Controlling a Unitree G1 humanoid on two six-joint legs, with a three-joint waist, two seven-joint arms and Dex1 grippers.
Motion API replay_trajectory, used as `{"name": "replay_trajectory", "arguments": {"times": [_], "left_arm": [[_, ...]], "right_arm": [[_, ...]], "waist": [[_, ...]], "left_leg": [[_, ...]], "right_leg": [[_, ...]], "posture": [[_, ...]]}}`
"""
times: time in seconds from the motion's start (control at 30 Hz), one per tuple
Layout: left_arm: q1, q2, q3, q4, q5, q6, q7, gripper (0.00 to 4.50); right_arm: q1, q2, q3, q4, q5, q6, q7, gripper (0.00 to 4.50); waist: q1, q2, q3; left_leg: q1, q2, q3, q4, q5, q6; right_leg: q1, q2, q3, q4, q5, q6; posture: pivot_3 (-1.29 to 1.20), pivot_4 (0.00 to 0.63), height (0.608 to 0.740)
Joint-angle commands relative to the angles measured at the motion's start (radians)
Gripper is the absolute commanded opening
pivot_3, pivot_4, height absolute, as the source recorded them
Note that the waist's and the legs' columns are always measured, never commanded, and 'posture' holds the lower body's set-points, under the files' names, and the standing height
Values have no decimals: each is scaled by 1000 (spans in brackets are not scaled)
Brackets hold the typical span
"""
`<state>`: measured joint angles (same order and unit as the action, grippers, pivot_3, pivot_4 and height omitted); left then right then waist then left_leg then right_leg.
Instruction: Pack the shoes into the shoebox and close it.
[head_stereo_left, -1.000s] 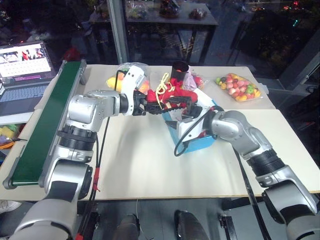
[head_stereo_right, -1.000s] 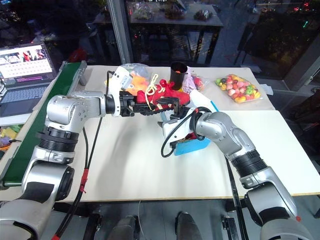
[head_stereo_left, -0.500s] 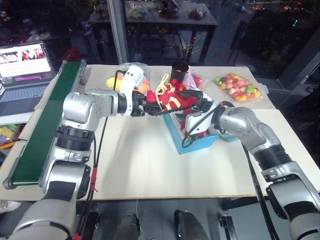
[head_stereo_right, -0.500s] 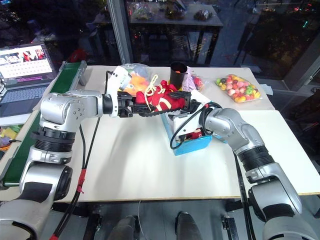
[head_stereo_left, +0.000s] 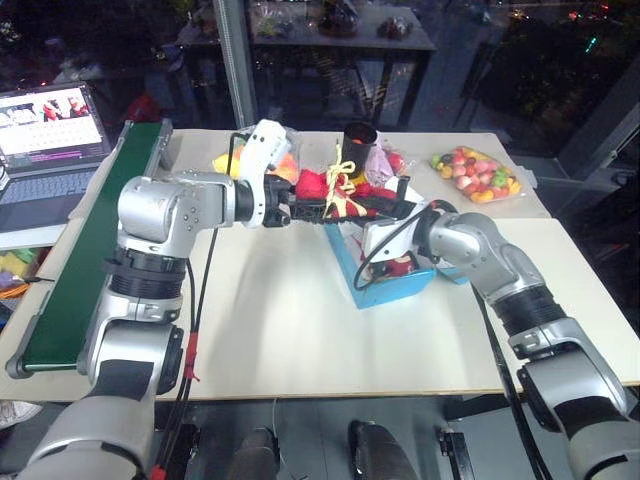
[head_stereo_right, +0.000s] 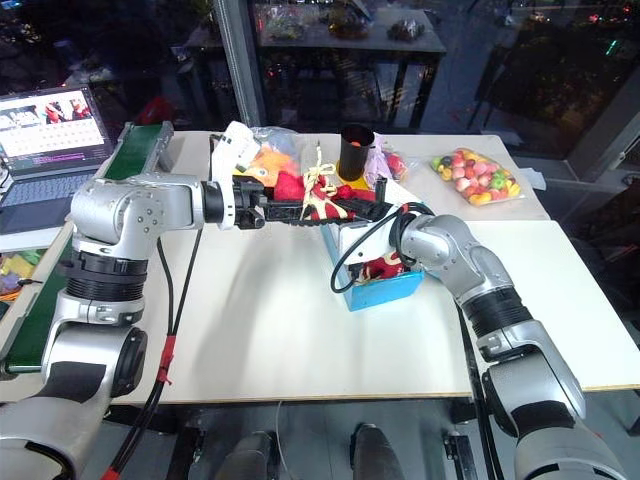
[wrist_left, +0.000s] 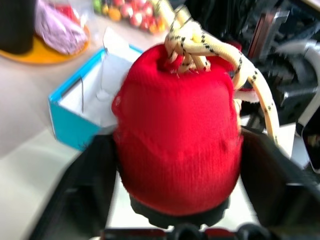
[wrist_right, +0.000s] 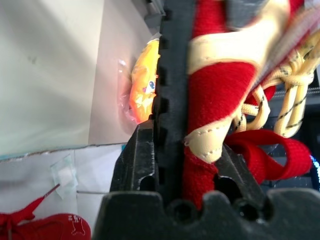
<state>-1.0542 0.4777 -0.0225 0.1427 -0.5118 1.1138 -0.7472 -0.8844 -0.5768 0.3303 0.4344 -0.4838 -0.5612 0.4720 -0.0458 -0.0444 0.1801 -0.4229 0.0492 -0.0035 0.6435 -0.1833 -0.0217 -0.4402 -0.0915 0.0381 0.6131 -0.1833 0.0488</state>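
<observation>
One red shoe (head_stereo_left: 340, 200) with cream laces hangs in the air over the open cyan shoebox (head_stereo_left: 375, 291), stretched between my two grippers. My left gripper (head_stereo_left: 313, 208) is at its rounded end, open, and its fingers (wrist_left: 75, 195) stand wide on either side of the red fabric (wrist_left: 177, 140). My right gripper (head_stereo_left: 386, 208) is at the other end, shut on the shoe's black sole and red upper (wrist_right: 207, 95). A second red shoe (head_stereo_left: 402, 266) lies inside the box on its white floor.
A black cup (head_stereo_left: 360, 135) and a pink bag (head_stereo_left: 380, 160) stand behind the box. A bag of coloured sweets (head_stereo_left: 478, 173) lies far right, an orange-yellow toy in plastic (head_stereo_left: 285, 165) far left. A green conveyor (head_stereo_left: 90, 250) and a laptop (head_stereo_left: 45, 130) line the left side.
My right gripper moved across to the shoe and shut on it. My left gripper's jaws opened. The shoe's laces still point up.
</observation>
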Motion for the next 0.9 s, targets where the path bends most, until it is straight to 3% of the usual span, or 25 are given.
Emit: {"name": "replay_trajectory", "arguments": {"times": [0.03, 0.17, 0.37, 0.5, 0.73, 0.9], "left_arm": [[-35, 12, 45, -1, 14, -78, 14, 4500], [-38, 45, 81, 36, 33, -149, 26, 4500], [68, 120, 18, -69, 75, -290, -63, 4500], [193, 204, -47, -188, 90, -353, -190, 4500], [279, 248, -78, -292, 68, -366, -270, 4500], [329, 248, -75, -361, 50, -367, -295, 4500]], "right_arm": [[-9, -14, -66, -68, 59, 51, 13, 484], [-17, -16, -137, -84, 129, 263, 61, 477], [-24, 99, -347, -210, 452, 968, 169, 477], [-64, 173, -467, -292, 636, 1437, 156, 477], [-150, 226, -556, -319, 776, 1798, 79, 477], [-161, 214, -535, -282, 797, 1861, 48, 477]], "waist": [[1, 0, 0], [2, 0, 0], [3, 0, 0], [-1, 1, 0], [6, 1, 1], [6, 1, 1]], "left_leg": [[0, 0, 0, 0, 0, 0], [0, 0, 0, 0, 0, 0], [0, 0, 0, 0, 0, 0], [0, 0, 0, 0, 0, 0], [0, 0, 0, 1, 0, 0], [0, 0, 0, 1, 0, 0]], "right_leg": [[0, 0, 0, 0, 0, 0], [0, 0, 0, 0, 0, 0], [0, 0, 0, 2, 0, -1], [0, 0, 0, 4, 0, -1], [-2, 0, 0, 9, 0, -1], [-2, 0, 0, 10, -1, -1]], "posture": [[0, 150, 733], [0, 150, 733], [0, 150, 733], [0, 150, 733], [0, 150, 733], [0, 150, 733]]}}
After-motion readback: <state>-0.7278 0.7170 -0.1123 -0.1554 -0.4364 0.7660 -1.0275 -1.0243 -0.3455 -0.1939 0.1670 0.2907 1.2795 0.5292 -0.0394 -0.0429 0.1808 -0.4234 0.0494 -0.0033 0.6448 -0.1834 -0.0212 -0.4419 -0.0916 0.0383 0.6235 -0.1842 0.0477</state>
